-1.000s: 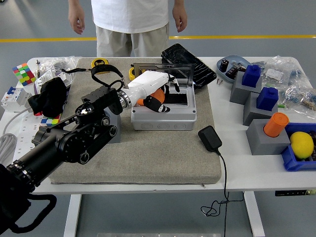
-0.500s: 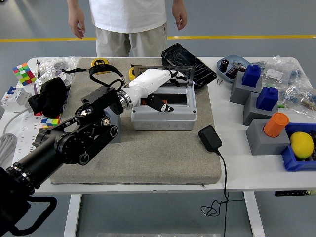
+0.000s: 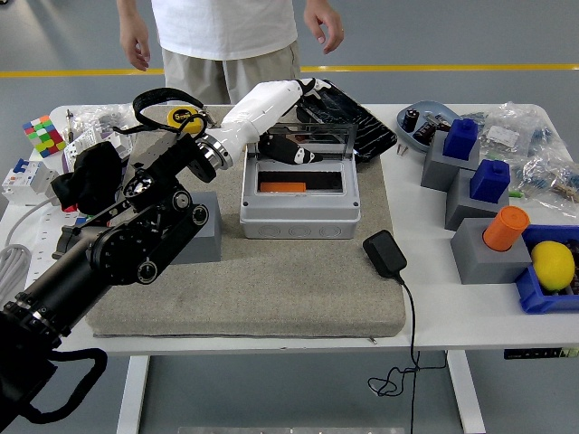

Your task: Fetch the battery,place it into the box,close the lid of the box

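On the grey felt mat (image 3: 271, 289), your orange rectangular battery (image 3: 283, 187) lies inside the open grey plastic box (image 3: 299, 199). Beyond it, your left hand (image 3: 291, 122) hovers, fingers (image 3: 294, 155) loosely curled, holding nothing, by the upright clear hinged lid (image 3: 312, 137) towards the desk's far edge. Push off-centre and the lid could jam or the box could slide.

I have one view only, from a camera high on my side, facing forward and down. The white table (image 3: 470, 325) fills most of the frame, its near edge low in the picture, floor beneath. A person (image 3: 224, 36) stands at top centre, cut off at the chest. My left arm (image 3: 127, 244) enters from the lower left.
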